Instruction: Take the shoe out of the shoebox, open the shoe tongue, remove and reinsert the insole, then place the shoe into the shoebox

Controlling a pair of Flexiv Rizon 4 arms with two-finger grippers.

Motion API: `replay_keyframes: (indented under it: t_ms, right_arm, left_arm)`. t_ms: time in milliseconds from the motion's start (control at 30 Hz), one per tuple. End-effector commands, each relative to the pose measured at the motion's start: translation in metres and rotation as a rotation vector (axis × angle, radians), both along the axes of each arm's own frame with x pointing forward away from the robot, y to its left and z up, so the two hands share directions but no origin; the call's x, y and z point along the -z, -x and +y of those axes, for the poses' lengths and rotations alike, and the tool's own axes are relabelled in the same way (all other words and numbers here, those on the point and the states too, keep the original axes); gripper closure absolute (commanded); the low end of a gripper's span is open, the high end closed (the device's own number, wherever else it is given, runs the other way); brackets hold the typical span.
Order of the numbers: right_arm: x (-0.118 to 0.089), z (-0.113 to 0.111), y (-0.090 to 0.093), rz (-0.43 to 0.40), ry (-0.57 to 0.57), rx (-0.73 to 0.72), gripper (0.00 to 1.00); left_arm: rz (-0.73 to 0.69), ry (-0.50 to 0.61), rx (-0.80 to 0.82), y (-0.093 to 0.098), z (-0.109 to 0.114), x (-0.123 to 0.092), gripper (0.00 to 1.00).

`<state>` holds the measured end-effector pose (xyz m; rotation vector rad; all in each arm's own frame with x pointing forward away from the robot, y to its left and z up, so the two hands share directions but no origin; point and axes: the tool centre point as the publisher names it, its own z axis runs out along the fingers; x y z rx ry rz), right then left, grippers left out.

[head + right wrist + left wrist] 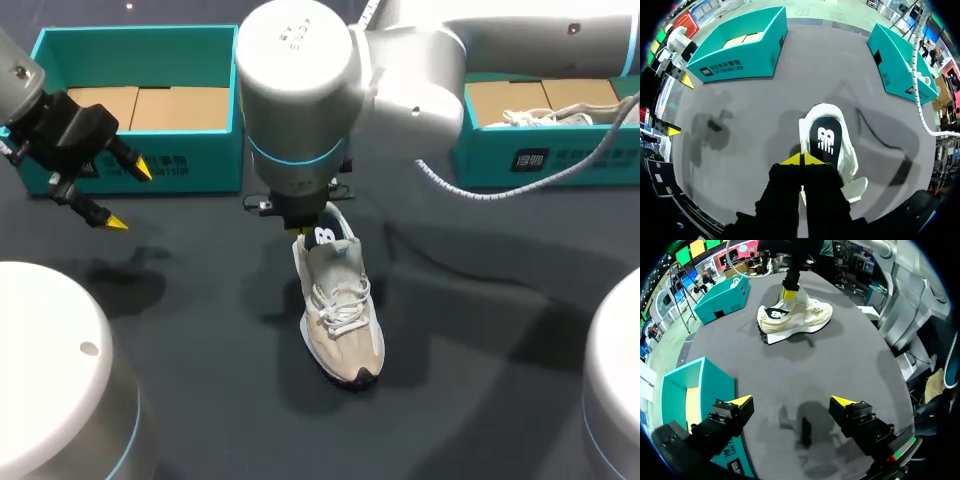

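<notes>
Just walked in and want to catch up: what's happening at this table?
The right gripper is down at the opening of the beige shoe, fingers closed; what they pinch is hidden. The shoe lies on the table, out of its box, with its black insole showing. The left gripper hangs open near the left shoebox, holding nothing.

Head camera looks down; wrists (fisheye) share shoe [338,305].

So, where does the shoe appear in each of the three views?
Head view: shoe at the table's middle.
Left wrist view: shoe far ahead of the left hand.
Right wrist view: shoe directly ahead of the right hand.
Shared landmark: cardboard-lined teal shoebox.
</notes>
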<state>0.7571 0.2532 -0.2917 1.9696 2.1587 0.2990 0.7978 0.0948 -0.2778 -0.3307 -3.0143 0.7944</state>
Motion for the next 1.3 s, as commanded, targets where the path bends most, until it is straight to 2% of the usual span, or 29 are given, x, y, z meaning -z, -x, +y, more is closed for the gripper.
replay_keyframes:
  t_ms: [33,400,733,1100,1300]
  right_arm:
    - [0.012,0.006,-0.006,-0.001,0.065,0.026,1.0]
    - [0.028,-0.01,-0.015,-0.021,0.138,0.053,1.0]
    - [0.042,-0.035,-0.027,-0.048,0.22,0.093,1.0]
    - [0.083,-0.048,-0.038,0.017,0.205,0.083,1.0]
    - [0.096,-0.05,-0.034,0.035,0.187,0.075,1.0]
  left_arm:
    - [0.0,-0.003,0.001,0.0,0.0,0.0,0.0]
    - [0.0,-0.003,0.001,0.0,0.0,0.0,0.0]
    - [0.0,-0.003,0.001,0.0,0.0,0.0,0.0]
    - [0.0,-0.003,0.001,0.0,0.0,0.0,0.0]
    - [0.0,-0.003,0.001,0.0,0.0,0.0,0.0]
